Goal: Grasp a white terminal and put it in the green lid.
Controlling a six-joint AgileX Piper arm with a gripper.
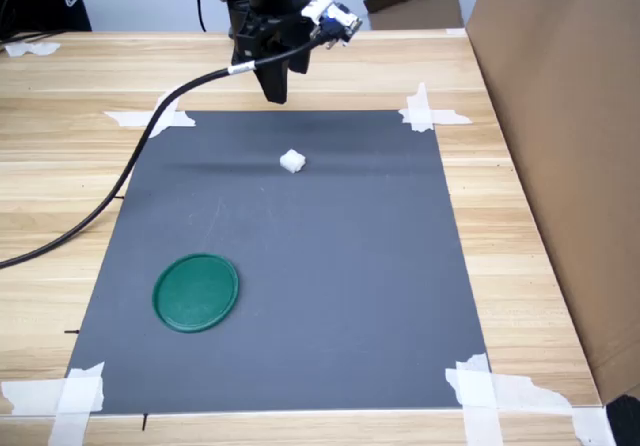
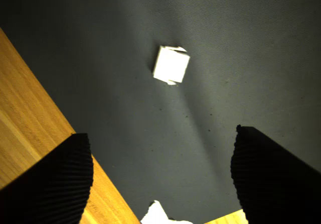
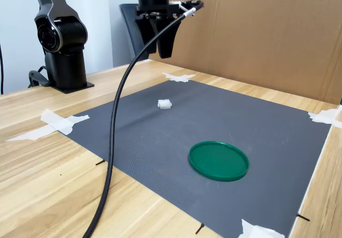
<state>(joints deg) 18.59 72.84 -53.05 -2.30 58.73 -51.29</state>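
Wrist view: the two black ribbed fingers (image 2: 50,184) of the gripper (image 2: 160,179) are standing wide apart with nothing between them, and the small white blocky plastic terminal (image 2: 171,65) is lying on the dark grey mat (image 2: 241,43) ahead of the gap.
Gripper: in both exterior views the black gripper (image 1: 281,78) (image 3: 158,42) is hanging above the far part of the mat, pointing down, clear of the surface and holding nothing.
White terminal: it is sitting alone on the dark grey mat (image 1: 330,266), nearer the far edge, just short of the gripper in the first exterior view (image 1: 292,161); in the second exterior view (image 3: 164,104) it is lying lower in the picture than the gripper.
Green lid: the flat round dark-green plastic lid (image 1: 196,292) (image 3: 218,160) is lying flat on the mat, well apart from the terminal, toward the first exterior view's lower left, with nothing in it.
Cable: a black cable (image 1: 110,201) (image 3: 115,142) is running from the gripper across the mat and the light wooden table (image 1: 520,226) (image 3: 48,184).
Tape: white tape strips (image 1: 430,114) are holding the mat corners to the table.
Backdrop: brown cardboard (image 3: 267,35) is standing along one side of the table.
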